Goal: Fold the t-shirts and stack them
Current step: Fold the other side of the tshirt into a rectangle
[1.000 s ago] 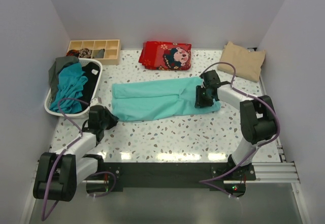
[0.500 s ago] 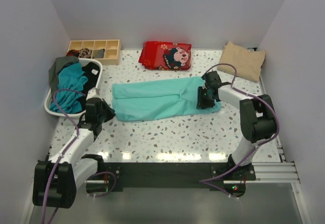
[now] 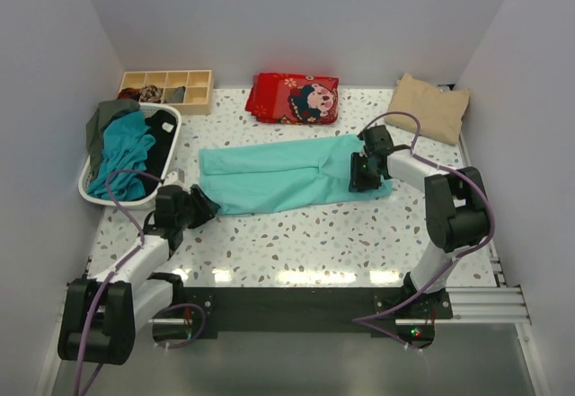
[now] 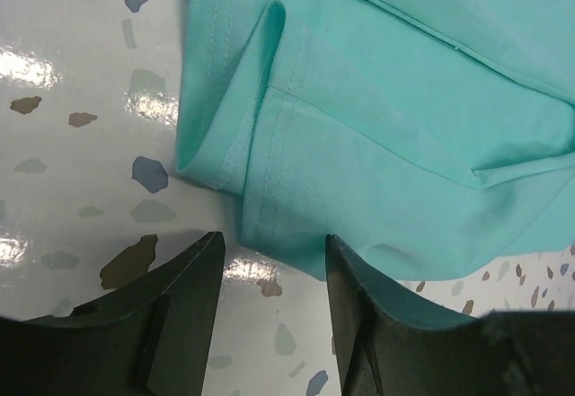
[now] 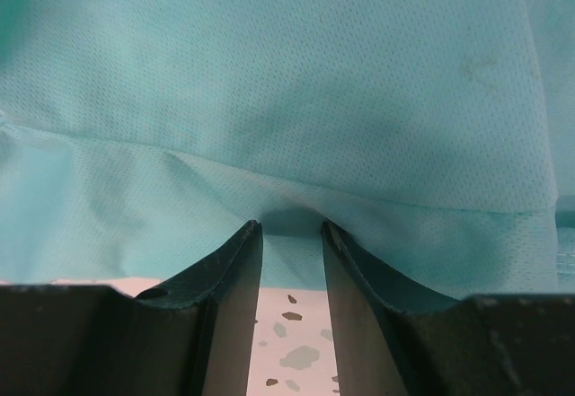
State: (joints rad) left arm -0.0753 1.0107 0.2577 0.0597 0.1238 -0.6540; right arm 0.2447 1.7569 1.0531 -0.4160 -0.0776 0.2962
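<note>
A light turquoise t-shirt (image 3: pixel 278 176) lies folded lengthwise in a long strip across the middle of the table. My left gripper (image 3: pixel 207 206) stands open just short of its near left corner; in the left wrist view the gripper (image 4: pixel 274 243) has bare table between its fingers and the hemmed corner (image 4: pixel 260 180) right ahead. My right gripper (image 3: pixel 361 176) is at the shirt's right end. In the right wrist view the gripper (image 5: pixel 290 225) stands partly open over the turquoise cloth (image 5: pixel 287 73), with nothing pinched between its tips.
A white basket (image 3: pixel 99 197) at the left holds teal (image 3: pixel 126 149), black (image 3: pixel 163 140) and grey-green (image 3: pixel 106 118) t-shirts. A beige cushion lies at the back right. A red printed cushion (image 3: pixel 294 98) and a wooden compartment box (image 3: pixel 166 89) stand along the back.
My left gripper has opened from shut and shifted right, toward the shirt's near left corner. The right gripper and the shirt have stayed in place.
</note>
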